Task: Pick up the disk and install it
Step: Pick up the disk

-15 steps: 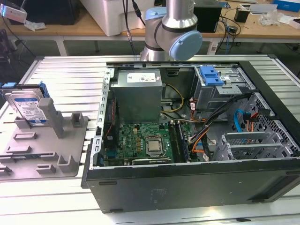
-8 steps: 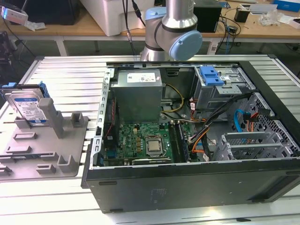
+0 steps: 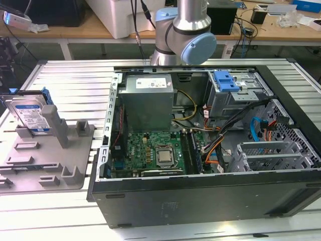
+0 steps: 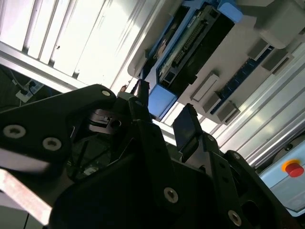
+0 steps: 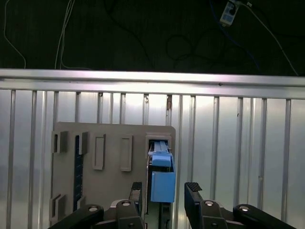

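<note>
Silver, blue-framed rectangular disk [image 3: 30, 115] stands on edge in the grey plastic holder [image 3: 75, 160] at the slatted metal table's [image 3: 65, 70] edge, on the exterior view's left. My black gripper [image 5: 164, 191] hangs with fingers apart either side of its blue end, nothing clamped. I judge both the pickup and the fitting into the open black computer case [image 3: 200, 201] are left to do.

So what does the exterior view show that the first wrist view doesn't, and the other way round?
Exterior view: the arm and the open case with its motherboard and power supply.

First wrist view: the end effector, open, with its fingers on either side of the disk's blue frame, and cables in the dark area beyond the table.

Both: the disk standing in the grey holder on the slatted table.
</note>
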Action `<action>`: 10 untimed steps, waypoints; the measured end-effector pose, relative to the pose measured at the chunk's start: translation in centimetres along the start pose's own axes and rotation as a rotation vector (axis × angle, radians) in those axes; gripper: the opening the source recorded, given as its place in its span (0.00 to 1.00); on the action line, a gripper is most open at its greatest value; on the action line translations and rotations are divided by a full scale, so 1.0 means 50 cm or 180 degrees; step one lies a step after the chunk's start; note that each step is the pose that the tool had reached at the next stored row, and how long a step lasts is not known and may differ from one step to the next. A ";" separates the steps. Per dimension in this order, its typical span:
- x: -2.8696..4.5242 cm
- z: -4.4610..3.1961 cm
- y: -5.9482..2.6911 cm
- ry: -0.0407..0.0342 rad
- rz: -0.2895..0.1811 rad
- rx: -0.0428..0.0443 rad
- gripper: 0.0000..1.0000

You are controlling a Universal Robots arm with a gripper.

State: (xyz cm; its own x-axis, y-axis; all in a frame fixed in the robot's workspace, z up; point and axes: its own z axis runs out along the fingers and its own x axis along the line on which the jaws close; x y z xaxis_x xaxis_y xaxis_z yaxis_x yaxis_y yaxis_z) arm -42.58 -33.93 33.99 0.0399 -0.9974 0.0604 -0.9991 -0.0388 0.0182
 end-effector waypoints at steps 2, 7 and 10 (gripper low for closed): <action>0.000 0.002 0.000 0.0000 0.0000 0.0000 0.48; 0.000 0.007 0.002 0.0000 0.0003 0.0000 0.48; -0.001 0.010 0.003 0.0000 0.0004 0.0000 0.48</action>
State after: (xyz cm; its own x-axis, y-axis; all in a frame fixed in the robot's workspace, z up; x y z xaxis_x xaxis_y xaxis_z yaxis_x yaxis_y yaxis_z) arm -42.72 -33.93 33.51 0.0387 -0.9974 0.0604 -0.9991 -0.0377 0.0182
